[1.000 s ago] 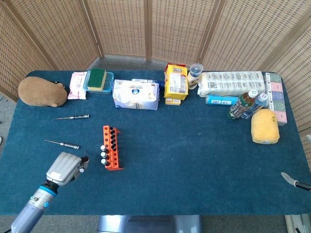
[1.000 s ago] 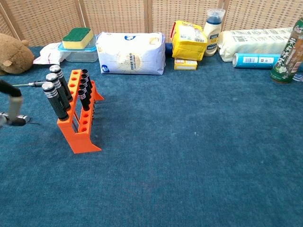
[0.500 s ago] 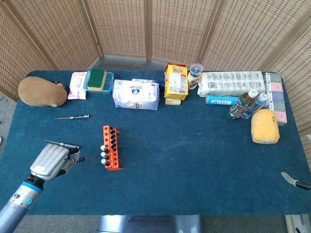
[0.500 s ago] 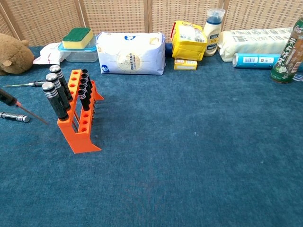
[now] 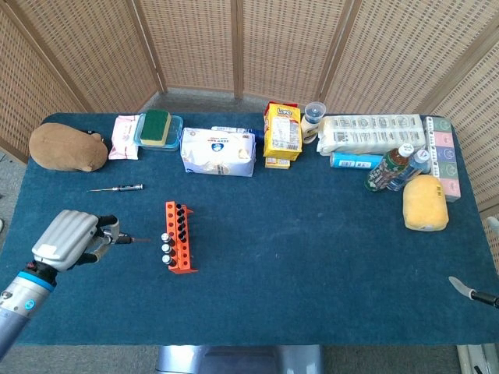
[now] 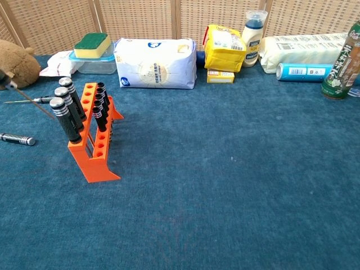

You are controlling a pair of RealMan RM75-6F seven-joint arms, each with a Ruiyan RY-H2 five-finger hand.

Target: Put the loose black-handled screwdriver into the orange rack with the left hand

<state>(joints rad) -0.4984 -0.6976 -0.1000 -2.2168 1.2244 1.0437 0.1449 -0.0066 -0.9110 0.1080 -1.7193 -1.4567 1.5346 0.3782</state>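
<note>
While the orange rack (image 5: 180,238) stands on the blue counter (image 5: 312,257) left of centre, a black-handled screwdriver (image 5: 127,239) is held just beside it in the left hand (image 5: 72,241). The fingers are closed around the handle, and the thin shaft is pointed to the right, towards the rack, with its tip stopped short of the near row. In the chest view the same shaft (image 6: 35,104) is seen as a slanted line coming in from the left edge, ending close to the silver-capped handles in the rack (image 6: 94,147); the hand itself is almost wholly cut off there.

The rack is already filled in part: larger silver-capped handles are set in one row and smaller black ones in the other, with open holes seen at the near end.

A second screwdriver (image 5: 117,188) is left lying on the counter beyond the hand, near the brown plush toy (image 5: 68,146). A third screwdriver (image 6: 17,139) is seen flat on the counter in the chest view, left of the rack and apart from it.

Of the right hand (image 5: 466,289), only two grey fingertips are shown at the counter's right edge, spread wide apart.
</note>
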